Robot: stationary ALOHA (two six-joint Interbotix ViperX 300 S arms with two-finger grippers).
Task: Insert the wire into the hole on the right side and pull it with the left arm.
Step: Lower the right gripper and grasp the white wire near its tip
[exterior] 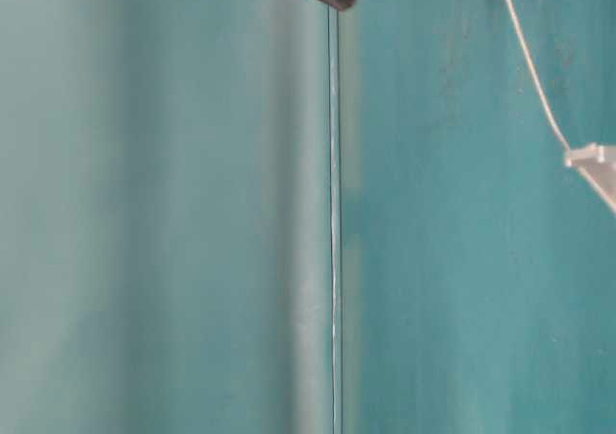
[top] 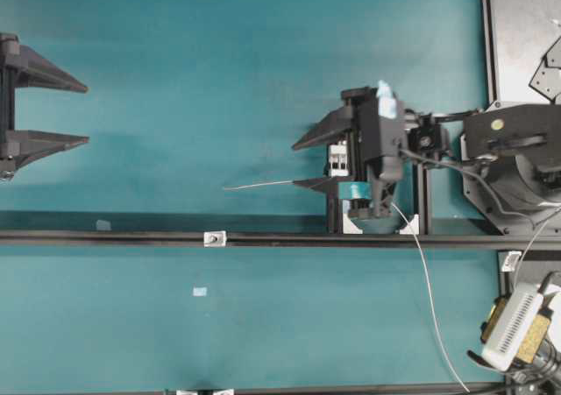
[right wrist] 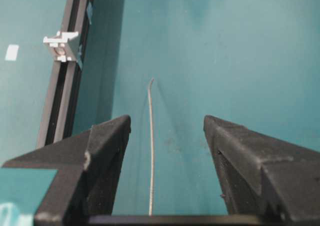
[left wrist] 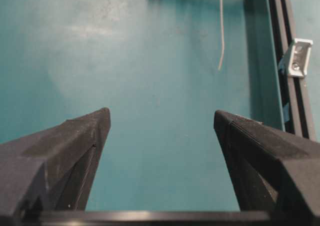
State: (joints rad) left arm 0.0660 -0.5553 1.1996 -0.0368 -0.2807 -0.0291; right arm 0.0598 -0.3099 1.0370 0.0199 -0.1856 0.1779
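Observation:
The thin pale wire (top: 259,185) lies on the teal mat, its free end pointing left, and its far part (top: 429,290) curves away to the lower right. My right gripper (top: 295,165) stands open around it. In the right wrist view the wire (right wrist: 151,136) runs between the fingers (right wrist: 112,136), nearer the left one and untouched. The small silvery bracket (top: 215,238) sits on the black rail (top: 105,236); its hole (left wrist: 297,65) shows as a dark spot. My left gripper (top: 86,113) is open at the far left with nothing between its fingers (left wrist: 85,136), and the wire's tip (left wrist: 220,60) lies well ahead of it.
A white clamp block in a black frame (top: 338,160) stands under the right gripper. A white ribbed device (top: 513,325) sits at the lower right and a black plate (top: 521,27) at the upper right. A pale tape patch (top: 200,291) lies below the rail.

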